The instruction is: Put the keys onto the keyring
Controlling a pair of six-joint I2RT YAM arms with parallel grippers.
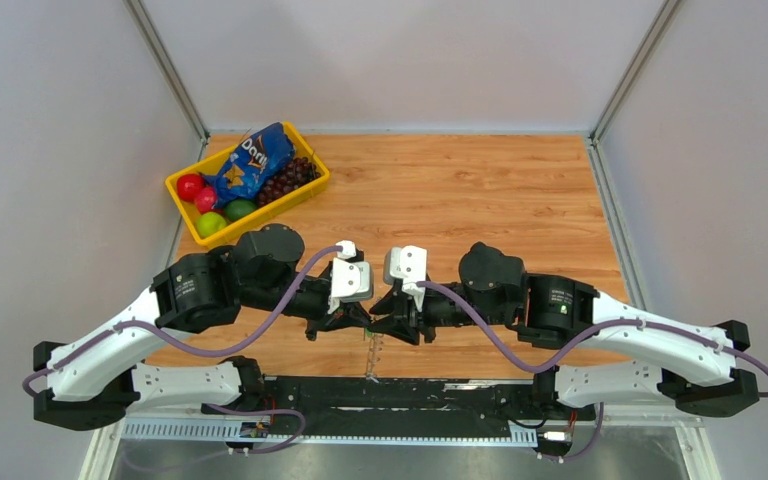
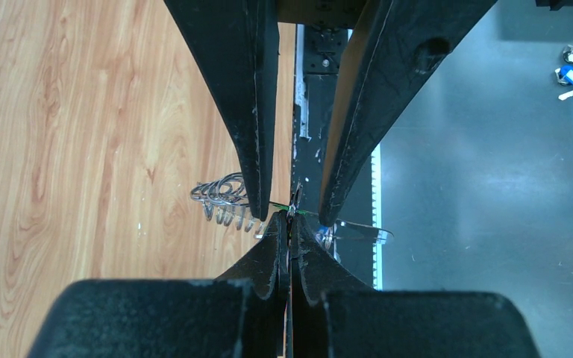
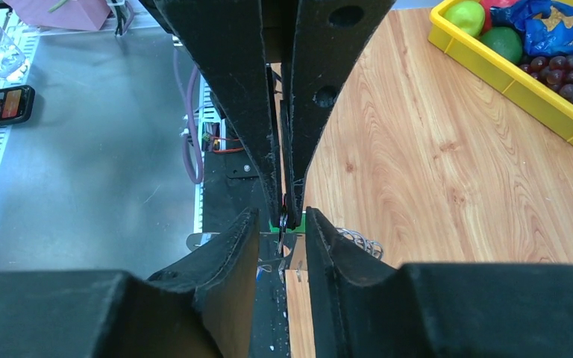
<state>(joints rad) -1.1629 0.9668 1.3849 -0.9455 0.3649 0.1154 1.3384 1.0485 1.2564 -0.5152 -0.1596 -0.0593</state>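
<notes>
The two arms meet tip to tip over the near edge of the table [image 1: 480,200], at its middle.

The left gripper has its fingers pressed together. They pinch the keys [image 3: 277,225], of which little shows beyond a bit of green tag at the tips. From the left wrist the tag is only a thin green line, edge-on, running across the gap between the right fingers. I cannot tell which way the keys themselves point.

The right gripper has its fingers spread, and the left gripper's closed tips sit in the gap between them. The keyring [image 2: 224,195] lies just at those tips. Its silver loops stick out past one finger on the wood side, and a thin metal strip sticks out past the other finger on the floor side. The ring is therefore wider than the gap. From above, its jagged fringe shows as a short line running near to far, just below where the grippers meet. I cannot tell whether the right fingers touch the ring.

A yellow bin [image 1: 270,208] sits at the far left of the table, holding a chip bag [image 1: 252,160], grapes [image 1: 290,178] and round fruit.
</notes>
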